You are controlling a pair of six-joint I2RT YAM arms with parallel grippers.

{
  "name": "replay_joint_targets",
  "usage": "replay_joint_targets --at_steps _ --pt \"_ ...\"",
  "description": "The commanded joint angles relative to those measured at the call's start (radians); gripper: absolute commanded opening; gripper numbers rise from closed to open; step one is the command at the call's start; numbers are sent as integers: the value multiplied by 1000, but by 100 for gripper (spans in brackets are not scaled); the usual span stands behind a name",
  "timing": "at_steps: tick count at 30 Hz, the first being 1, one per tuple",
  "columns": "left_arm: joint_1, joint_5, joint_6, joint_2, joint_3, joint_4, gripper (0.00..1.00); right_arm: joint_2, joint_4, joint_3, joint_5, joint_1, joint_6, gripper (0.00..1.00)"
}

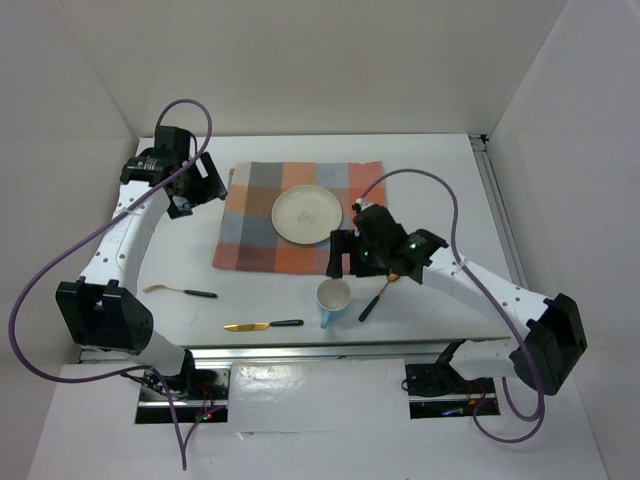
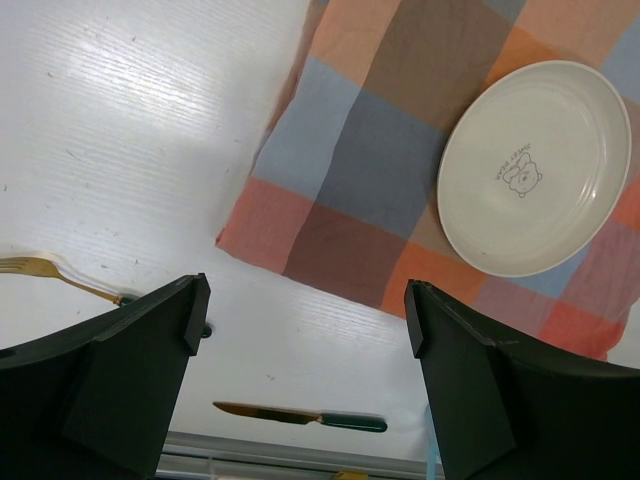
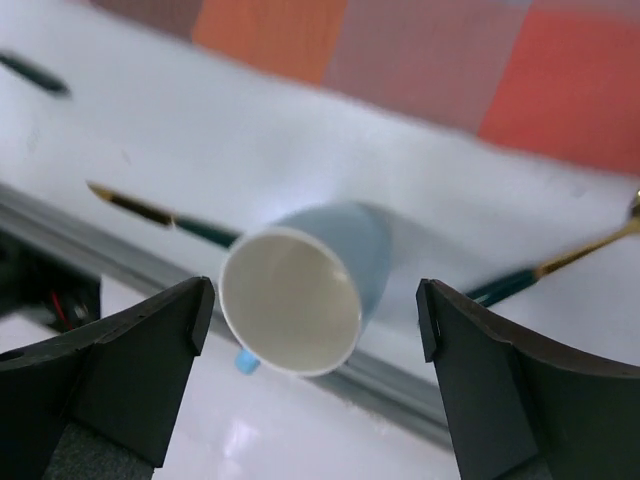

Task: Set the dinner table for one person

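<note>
R tool (image 3: 312,305) open over cup (image 1: 333,297), no contact; cup upright on bench (image 1: 430,180), near edge, right of knife (image 1: 262,325). L tool (image 2: 305,310) open, far left, prob. parked clear. Plate (image 1: 306,214) centres mat (image 1: 255,215).

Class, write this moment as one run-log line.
left gripper: open, empty | right gripper: open, over cup | plate: on mat | fork, knife, spoon: on dinner table

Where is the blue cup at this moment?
In the top view the blue cup stands on the dinner table near its front edge, right of centre, between the knife and the spoon, just off the checked mat.
</note>
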Motion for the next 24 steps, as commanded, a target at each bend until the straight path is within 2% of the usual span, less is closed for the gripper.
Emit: replay_joint_targets --at_steps 1,3,4,7,11,12,13,15,16,19,24 --pt "1 -22 10 -26 1 4 98 9 -50 -69 -18 67 77 93" --pt "1 -13 10 -26 1 4 98 23 -50 -82 0 98 77 88" --pt "1 -13 10 -26 1 -5 98 32 -50 -83 11 98 91 81" --pt "1 -3 10 -37 -17 -5 97 75 -35 -83 34 98 91 74" --pt "1 -3 10 -46 -17 -5 97 130 4 -83 34 98 91 54" --pt "1 -3 10 -46 -17 -5 97 130 13 -83 43 98 91 40" --pt "1 -13 10 -46 -17 -5 97 130 13 -66 55 98 91 31" --pt "1 -72 -1 -46 -26 -5 96 141 -50 -32 106 98 103 6" --pt "1 -89 -1 -34 -17 -15 96 141 -80 -9 186 107 103 0" --pt "1 -112 -1 -11 -5 -28 96 152 -182 112 310 84 75 0" --pt "1 -92 -11 11 -39 -38 96 243 -154 341 292 -133 5 0"
